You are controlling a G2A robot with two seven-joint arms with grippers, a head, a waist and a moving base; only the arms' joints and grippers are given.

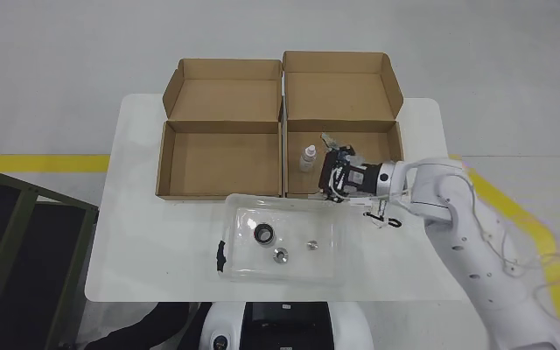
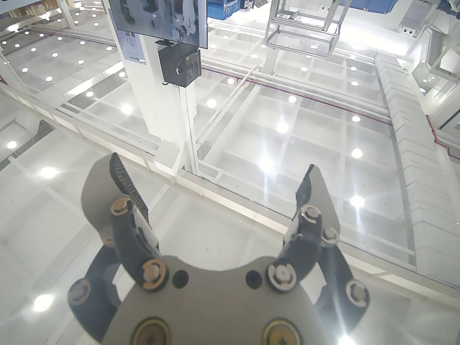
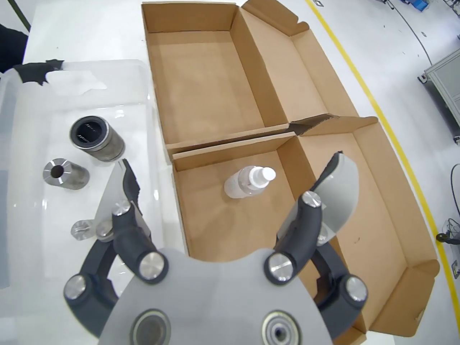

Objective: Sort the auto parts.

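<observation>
A small white bottle (image 1: 308,157) (image 3: 248,181) lies in the right-hand cardboard box (image 1: 378,144) (image 3: 359,217). My right gripper (image 1: 329,178) (image 3: 230,159) hangs open and empty high above that box, well clear of the bottle. In front of the boxes a clear plastic bin (image 1: 241,271) (image 3: 90,73) holds three metal parts: a dark-bored cylindrical bearing (image 1: 263,234) (image 3: 97,139), a slotted steel sleeve (image 1: 280,255) (image 3: 64,174) and a small fitting (image 1: 311,245) (image 3: 82,229). My left gripper (image 2: 212,177) is open, empty and pointed at the ceiling.
The left-hand cardboard box (image 1: 219,162) (image 3: 205,84) has nothing in it; both boxes have their lids folded back. A black tab (image 1: 220,255) sits on the bin's left end. Bare white tabletop (image 1: 140,227) lies left of the bin.
</observation>
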